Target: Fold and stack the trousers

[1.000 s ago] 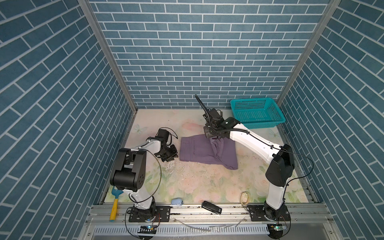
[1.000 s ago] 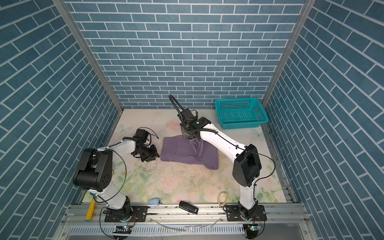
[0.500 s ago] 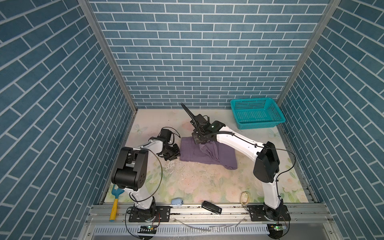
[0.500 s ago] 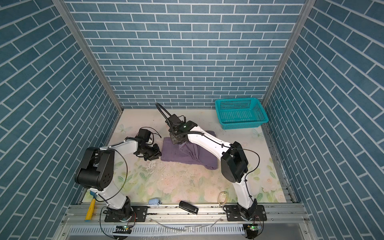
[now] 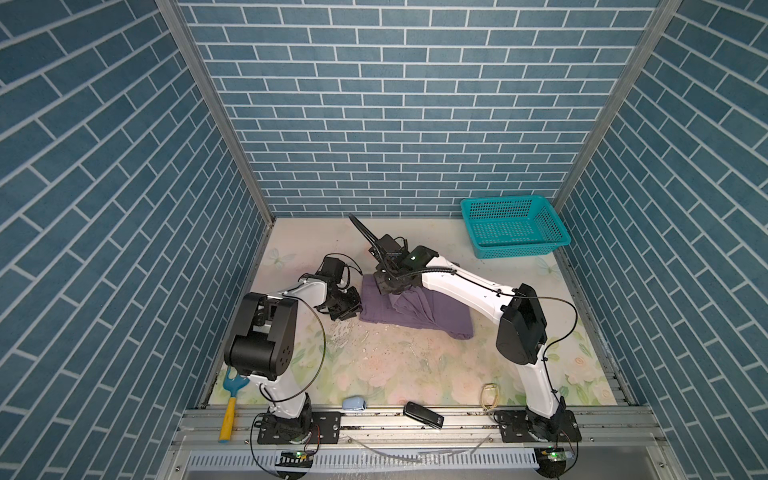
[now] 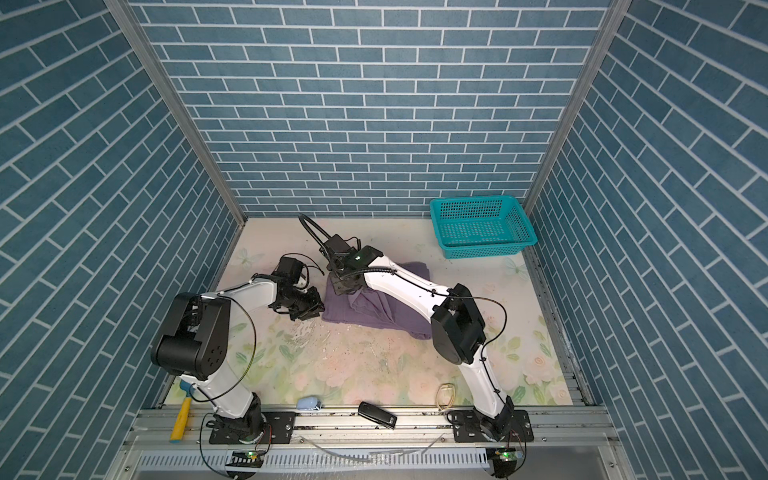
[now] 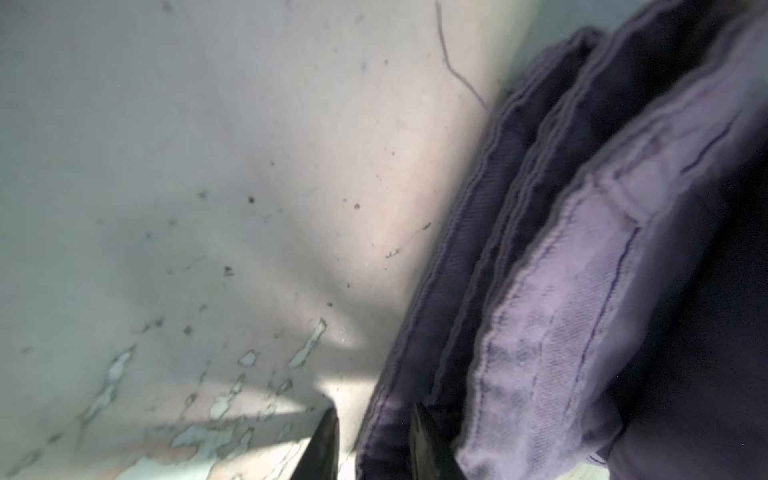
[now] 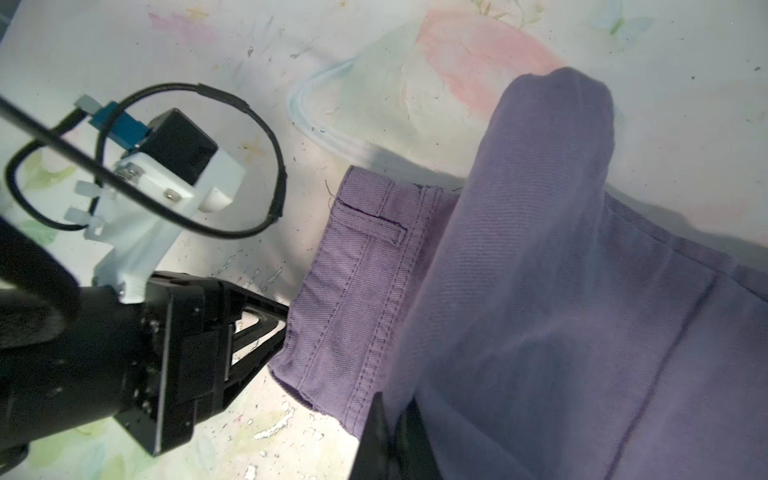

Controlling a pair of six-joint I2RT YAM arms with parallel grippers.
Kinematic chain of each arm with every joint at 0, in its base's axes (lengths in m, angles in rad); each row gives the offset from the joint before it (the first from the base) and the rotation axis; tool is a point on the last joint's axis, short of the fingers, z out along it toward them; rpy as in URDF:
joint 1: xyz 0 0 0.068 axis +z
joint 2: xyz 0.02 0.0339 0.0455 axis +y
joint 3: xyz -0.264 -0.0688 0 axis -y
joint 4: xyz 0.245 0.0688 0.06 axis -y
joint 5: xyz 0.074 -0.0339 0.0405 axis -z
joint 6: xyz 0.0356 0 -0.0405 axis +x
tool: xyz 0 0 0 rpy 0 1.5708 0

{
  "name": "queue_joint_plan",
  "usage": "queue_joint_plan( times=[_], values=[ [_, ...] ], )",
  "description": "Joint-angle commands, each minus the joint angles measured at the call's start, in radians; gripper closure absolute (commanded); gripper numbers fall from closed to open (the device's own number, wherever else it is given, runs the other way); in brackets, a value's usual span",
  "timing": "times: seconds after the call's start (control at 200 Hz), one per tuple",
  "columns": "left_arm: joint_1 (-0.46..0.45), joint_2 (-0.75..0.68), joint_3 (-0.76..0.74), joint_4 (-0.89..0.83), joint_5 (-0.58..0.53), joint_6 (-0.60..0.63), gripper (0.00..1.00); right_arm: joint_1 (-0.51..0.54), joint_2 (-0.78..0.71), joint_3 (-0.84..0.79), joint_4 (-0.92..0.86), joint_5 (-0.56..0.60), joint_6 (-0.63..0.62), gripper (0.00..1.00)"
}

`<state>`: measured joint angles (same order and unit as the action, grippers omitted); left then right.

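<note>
Pinching a raised fold of the trousers (image 5: 440, 318), the right end effector (image 8: 388, 440) has its fingers pressed together, and cloth drapes away from it across the waistband. The trousers lie partly folded in the middle of the tabletop (image 5: 395, 365), well apart from the teal basket (image 5: 515, 228) in the far right corner. The left end effector (image 7: 374, 444) sits at the garment's left edge, fingers apart, straddling the layered hem, with a gap beside one finger.
</note>
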<state>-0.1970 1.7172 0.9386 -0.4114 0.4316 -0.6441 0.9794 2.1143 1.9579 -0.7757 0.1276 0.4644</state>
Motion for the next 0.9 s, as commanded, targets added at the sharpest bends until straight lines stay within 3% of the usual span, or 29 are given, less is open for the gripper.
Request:
queue_joint_plan(
  times=[0.0, 0.18, 0.25, 0.32, 0.43, 0.695, 0.76, 0.81, 0.895],
  values=[
    [-0.011, 0.038, -0.009, -0.028, -0.028, 0.002, 0.69, 0.021, 0.015, 0.06, 0.04, -0.04, 0.042, 1.0],
    [-0.012, 0.049, -0.016, -0.017, -0.03, 0.0, 0.69, 0.034, -0.002, -0.055, 0.218, -0.208, 0.082, 0.85],
    [-0.012, 0.053, -0.018, -0.017, -0.031, 0.001, 0.69, 0.033, -0.018, -0.115, 0.316, -0.325, 0.112, 0.69],
    [-0.012, 0.05, -0.018, -0.02, -0.031, 0.003, 0.69, 0.032, -0.031, -0.145, 0.356, -0.354, 0.129, 0.55],
    [-0.011, 0.035, -0.012, -0.043, -0.039, 0.008, 0.69, 0.017, -0.062, -0.188, 0.376, -0.36, 0.134, 0.5],
    [-0.011, -0.085, 0.032, -0.168, -0.123, 0.02, 0.68, -0.081, -0.286, -0.445, 0.455, -0.303, 0.128, 0.59],
    [-0.011, -0.142, 0.035, -0.19, -0.169, 0.013, 0.65, -0.122, -0.356, -0.531, 0.458, -0.278, 0.13, 0.7],
    [-0.01, -0.191, 0.036, -0.192, -0.193, 0.001, 0.6, -0.159, -0.407, -0.596, 0.457, -0.26, 0.133, 0.85],
    [-0.015, -0.237, 0.041, -0.141, -0.16, -0.02, 0.51, -0.208, -0.492, -0.708, 0.447, -0.221, 0.14, 0.99]
  ],
)
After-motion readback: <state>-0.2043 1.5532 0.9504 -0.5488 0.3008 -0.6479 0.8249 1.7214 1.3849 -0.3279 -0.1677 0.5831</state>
